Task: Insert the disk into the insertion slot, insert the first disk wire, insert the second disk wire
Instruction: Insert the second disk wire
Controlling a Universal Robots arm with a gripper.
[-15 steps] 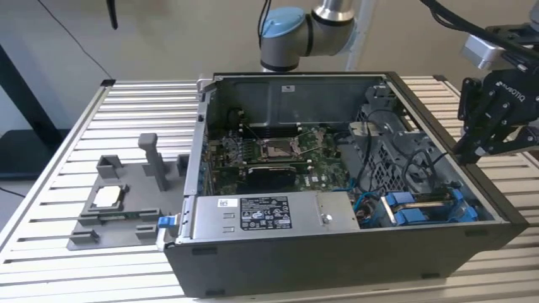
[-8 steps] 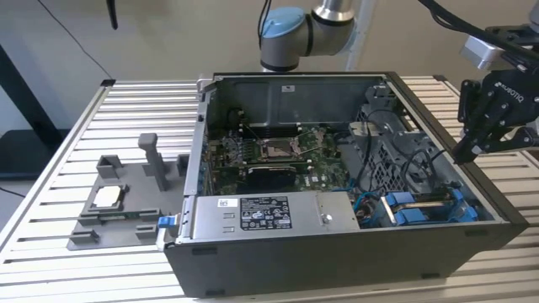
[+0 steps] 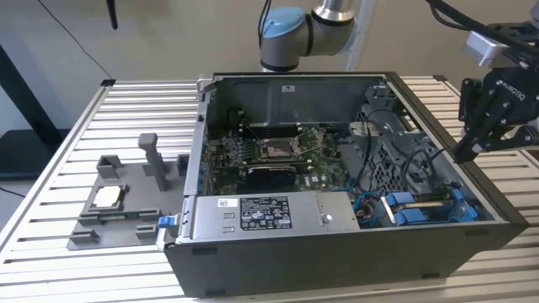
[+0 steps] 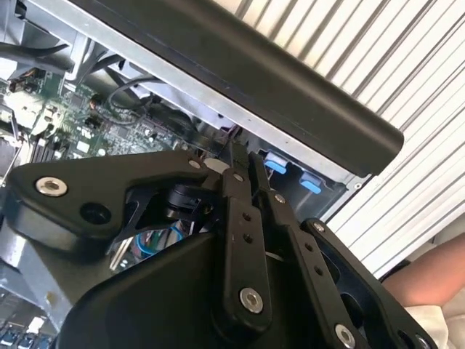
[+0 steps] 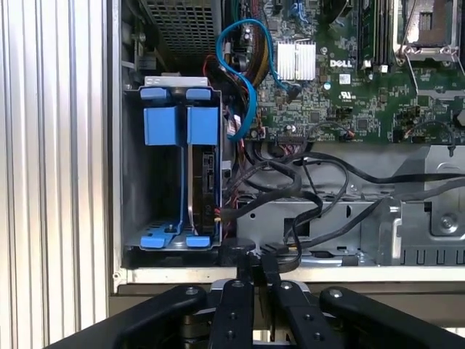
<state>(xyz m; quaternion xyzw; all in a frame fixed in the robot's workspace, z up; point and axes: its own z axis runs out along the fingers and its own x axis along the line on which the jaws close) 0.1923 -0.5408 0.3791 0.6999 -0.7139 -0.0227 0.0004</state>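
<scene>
One disk point(image 5: 205, 182) in insertion slot point(image 5: 132, 174) — gripper point(image 3: 468, 151) closed at case point(image 3: 337, 252) wall.

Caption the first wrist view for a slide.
Tool at the case wall, near the insertion slot holding the disk.

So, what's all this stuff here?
table: one, pale, slatted
computer case: one, black, on table
motherboard: one, green, inside case
power supply: one, grey, inside case
insertion slot: one, grey, blue tabs, case corner
disk: one, blue frame, in slot
cables: several, black, one blue, beside slot
fixture: one, grey, table, exterior view's left
chip: one, silver, on fixture
person's limb: one, bare, beside table
robot arm: one, grey, behind case
gripper: one, black, above case edge, jaws shut
</scene>
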